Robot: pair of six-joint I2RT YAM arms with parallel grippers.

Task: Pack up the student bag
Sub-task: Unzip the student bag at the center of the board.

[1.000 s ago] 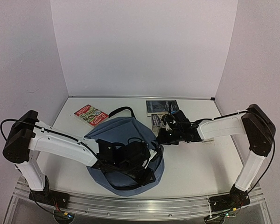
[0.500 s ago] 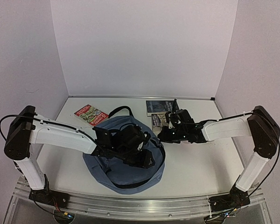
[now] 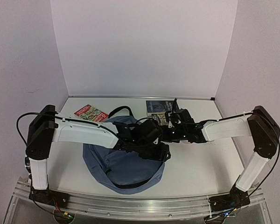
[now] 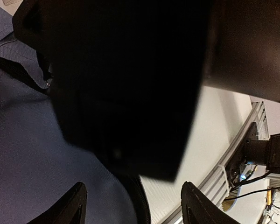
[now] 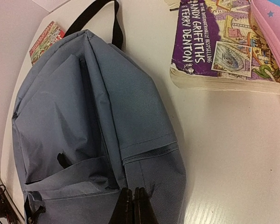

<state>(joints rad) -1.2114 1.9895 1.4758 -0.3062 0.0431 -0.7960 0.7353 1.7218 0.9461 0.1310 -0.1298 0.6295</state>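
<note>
One bag [image 3: 123,168] lies flat on the counter [image 3: 200,163], left of centre toward the near edge. There are three books: a red book [image 3: 90,114] near the far left corner, and a dark book [image 3: 156,106] and a purple book [image 5: 224,51] toward the far edge. One pink case [image 5: 273,32] touches the purple book. The left gripper [image 4: 136,205] has its jaws apart. The right gripper [image 5: 133,207] has its jaws closed together over the bag.

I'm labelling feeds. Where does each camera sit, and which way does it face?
Top external: above and behind the bases, looking down at the table; left arm, right arm show.
Left wrist: on the left arm, facing the student bag; a dark shape blocks most; left gripper open at bottom.
Right wrist: looks along the bag toward a purple book; right gripper shut at bottom.
Shared: all show the bag.
</note>
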